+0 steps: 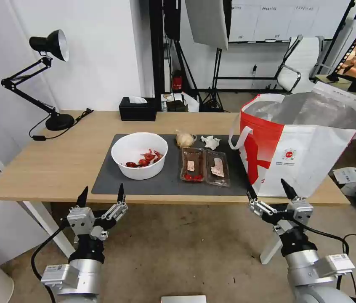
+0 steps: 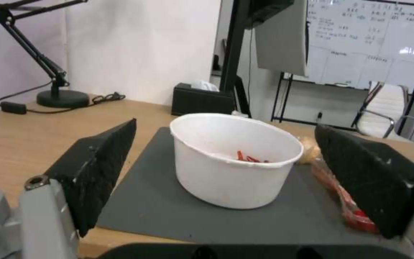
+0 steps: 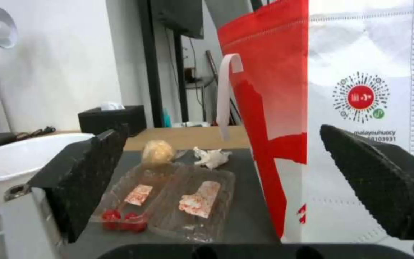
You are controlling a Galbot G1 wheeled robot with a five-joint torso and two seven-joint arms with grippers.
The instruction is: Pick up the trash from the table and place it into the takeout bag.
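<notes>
On the table's (image 1: pixel 51 164) dark mat (image 1: pixel 169 176) lies the trash: a white bowl (image 1: pixel 140 155) (image 2: pixel 233 160) with red scraps, a clear twin-tray box (image 1: pixel 205 166) (image 3: pixel 173 196), a yellowish plastic wad (image 1: pixel 184 139) (image 3: pixel 157 151) and a white tissue wad (image 1: pixel 210 142) (image 3: pixel 212 157). At the table's right end stands the takeout bag (image 1: pixel 304 147) (image 3: pixel 341 108), mouth open. My left gripper (image 1: pixel 101 197) (image 2: pixel 226 180) hangs open before the front edge, in line with the bowl. My right gripper (image 1: pixel 269 190) (image 3: pixel 221 194) hangs open before the bag's near left corner.
A black tissue box (image 1: pixel 137 108) and a black desk lamp (image 1: pixel 47 80) stand at the back left of the table. Tripods, a white chair (image 1: pixel 302 63) and a whiteboard fill the room behind. Papers lie on the floor at right.
</notes>
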